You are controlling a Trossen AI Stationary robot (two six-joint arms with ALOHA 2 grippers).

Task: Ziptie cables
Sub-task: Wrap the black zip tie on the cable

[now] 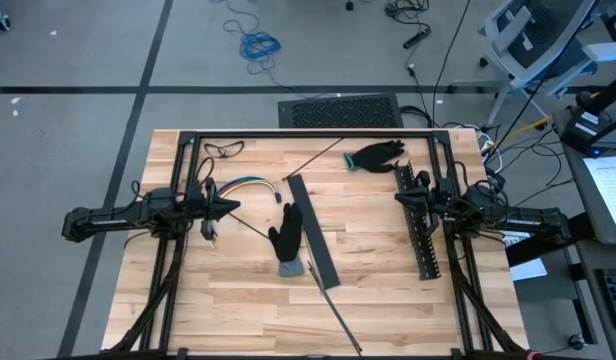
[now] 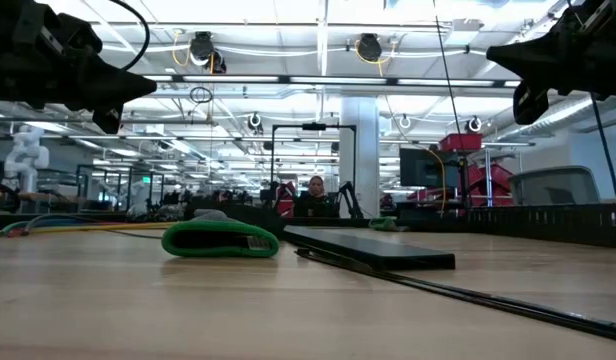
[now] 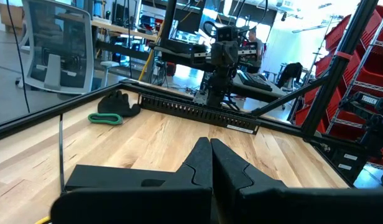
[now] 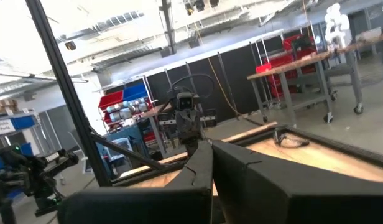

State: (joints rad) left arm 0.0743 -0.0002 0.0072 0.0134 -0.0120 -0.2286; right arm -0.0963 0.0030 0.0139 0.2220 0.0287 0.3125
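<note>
On the wooden desk, near its left side, the cables are lying in a curved bundle of yellow, blue and green wires, just beyond the tip of the left hand and apart from it. The left hand is hanging above the desk with its fingers pressed together and gripping nothing. The right hand is hovering over the desk's right side, above the black slotted strip, its fingers likewise closed and empty. A flat black bar is lying slantwise across the middle of the desk, and a black glove with a grey cuff is resting just beside it on its left. A second black glove, this one with a green cuff, is sitting near the far edge. A pair of glasses is lying at the far left corner. A thin black stick is running out toward the near edge. In the low view, a person is sitting far back in the room.
</note>
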